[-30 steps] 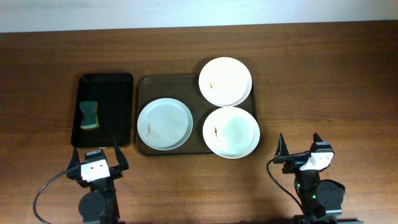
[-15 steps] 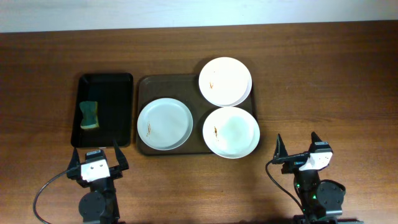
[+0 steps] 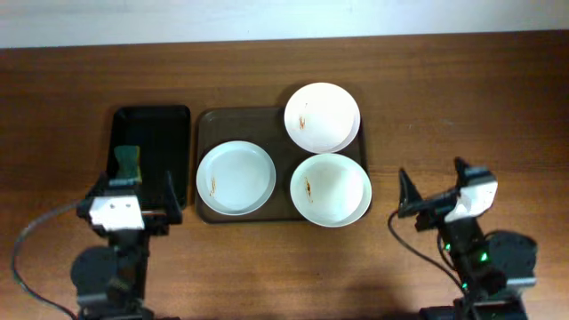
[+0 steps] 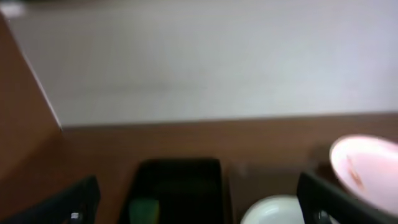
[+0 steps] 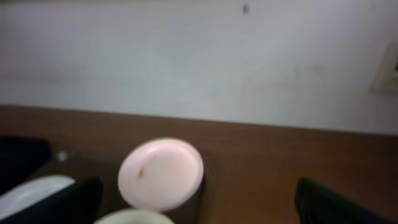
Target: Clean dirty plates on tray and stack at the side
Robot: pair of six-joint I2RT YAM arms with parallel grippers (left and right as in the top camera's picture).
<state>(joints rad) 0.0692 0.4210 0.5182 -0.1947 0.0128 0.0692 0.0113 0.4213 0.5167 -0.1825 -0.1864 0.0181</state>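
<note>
Three white plates lie on the brown tray [image 3: 206, 120]. One plate [image 3: 236, 178] is at the tray's left, one [image 3: 322, 117] overhangs its far right corner, and one [image 3: 330, 189] overhangs its near right corner. Each has a thin brown smear. My left gripper [image 3: 140, 182] is open and empty over the near end of the black tray. My right gripper [image 3: 433, 182] is open and empty over bare table to the right of the near plate. The left wrist view shows my open jaws [image 4: 198, 182], the left plate [image 4: 273, 211] and the far plate [image 4: 367, 168]. The right wrist view shows open jaws [image 5: 198, 182] and the far plate [image 5: 161, 173].
A smaller black tray [image 3: 156, 129] stands left of the brown tray and holds a green and yellow sponge [image 3: 127, 160], partly hidden by my left gripper. It also shows in the left wrist view [image 4: 177, 186] with the sponge [image 4: 144, 208]. A pale wall runs along the table's far edge.
My left gripper has moved away from the front edge to over the black tray's near end. My right gripper has shifted farther from the front edge. The plates have not moved.
</note>
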